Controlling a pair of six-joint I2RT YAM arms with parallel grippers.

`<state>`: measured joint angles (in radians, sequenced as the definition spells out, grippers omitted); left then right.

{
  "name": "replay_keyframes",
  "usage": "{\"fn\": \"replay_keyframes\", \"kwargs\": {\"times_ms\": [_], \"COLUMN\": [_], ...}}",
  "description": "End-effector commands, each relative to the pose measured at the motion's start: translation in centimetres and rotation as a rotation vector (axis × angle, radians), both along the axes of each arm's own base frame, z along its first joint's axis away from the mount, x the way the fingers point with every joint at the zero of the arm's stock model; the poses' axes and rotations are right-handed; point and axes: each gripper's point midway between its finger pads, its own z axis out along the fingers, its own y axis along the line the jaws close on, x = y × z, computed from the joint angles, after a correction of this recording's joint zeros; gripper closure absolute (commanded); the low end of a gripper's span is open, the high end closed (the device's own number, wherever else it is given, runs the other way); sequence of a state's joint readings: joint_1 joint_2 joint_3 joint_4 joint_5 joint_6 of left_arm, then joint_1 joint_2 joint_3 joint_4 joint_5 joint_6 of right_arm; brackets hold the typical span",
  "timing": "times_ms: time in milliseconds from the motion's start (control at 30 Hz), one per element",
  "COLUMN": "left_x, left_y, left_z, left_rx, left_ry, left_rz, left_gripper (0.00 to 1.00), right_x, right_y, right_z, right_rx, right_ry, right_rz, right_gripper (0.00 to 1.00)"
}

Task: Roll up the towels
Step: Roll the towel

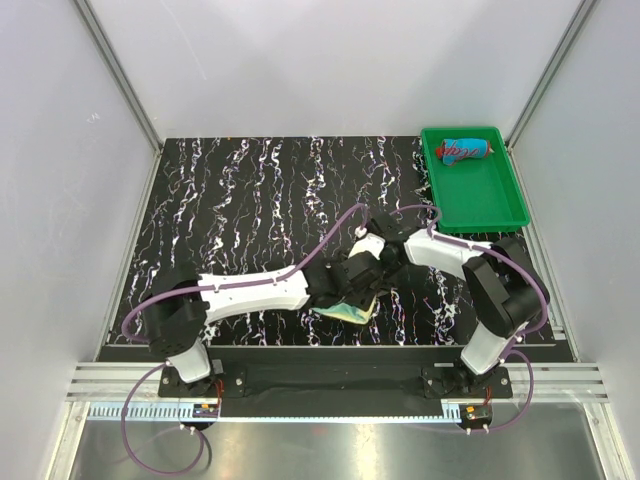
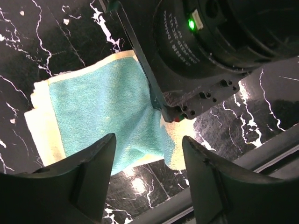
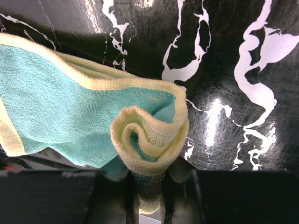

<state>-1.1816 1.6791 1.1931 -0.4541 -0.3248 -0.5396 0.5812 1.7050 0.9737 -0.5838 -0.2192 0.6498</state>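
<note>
The pale yellow and teal towel lies near the front middle of the black marbled table. One end is curled into a partial roll and the rest spreads flat. My right gripper is shut on the rolled end, with the fingers pinching it from both sides. My left gripper is open and empty, hovering just over the towel's near edge, with the right gripper's body right beyond it. The red and blue towel lies rolled at the far end of the green tray.
Both arms meet close together over the towel at the front middle. The table's metal front rail runs just beyond the towel's edge. White walls close in the table on three sides.
</note>
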Motion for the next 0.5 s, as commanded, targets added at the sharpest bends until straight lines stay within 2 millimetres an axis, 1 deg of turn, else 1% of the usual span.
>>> {"fn": "replay_keyframes", "kwargs": {"times_ms": [0,33,67,100,133,167,200,267,333,367,400,467], "left_x": [-4.8,-4.6,-4.1,-3.1,-2.5,-1.9,-0.9,0.3,0.4,0.4,0.3,0.4], "left_y": [-1.0,-0.7,-0.5,0.3,0.6,0.9,1.5,1.8,1.6,1.3,0.5,0.0], "left_z": [-0.2,-0.1,0.5,0.7,1.0,1.5,1.8,3.6,4.4,5.1,5.3,4.9], "left_rx": [0.009,0.006,-0.004,0.012,0.015,0.015,0.030,-0.001,-0.028,-0.054,-0.072,-0.056], "left_ry": [0.018,0.004,-0.018,-0.057,-0.082,-0.106,-0.135,-0.186,-0.209,-0.217,-0.222,-0.226], "left_rz": [-0.186,-0.166,-0.143,-0.080,-0.047,-0.018,0.025,0.081,0.058,0.044,0.002,-0.018], "left_gripper": [0.32,0.31,0.29,0.26,0.23,0.22,0.21,0.21,0.20,0.20,0.20,0.21], "right_x": [2.7,2.7,2.8,2.9,3.1,3.2,3.3,3.6,4.0,4.1,4.4,4.6], "right_y": [1.3,1.3,1.3,1.4,1.5,1.5,1.6,1.4,1.5,1.4,1.6,1.6], "right_z": [1.4,1.4,1.3,1.3,1.3,1.3,1.3,1.3,1.5,1.5,1.5,1.6], "right_rx": [0.004,0.001,-0.002,-0.001,-0.001,-0.003,-0.005,-0.013,-0.014,-0.016,-0.013,-0.019], "right_ry": [-0.086,-0.087,-0.087,-0.085,-0.087,-0.089,-0.092,-0.093,-0.100,-0.097,-0.101,-0.099], "right_rz": [0.021,0.021,0.022,0.023,0.019,0.017,0.019,0.012,0.014,0.011,0.013,0.017], "right_gripper": [1.00,1.00,1.00,1.00,1.00,1.00,1.00,1.00,1.00,1.00,1.00,1.00]}}
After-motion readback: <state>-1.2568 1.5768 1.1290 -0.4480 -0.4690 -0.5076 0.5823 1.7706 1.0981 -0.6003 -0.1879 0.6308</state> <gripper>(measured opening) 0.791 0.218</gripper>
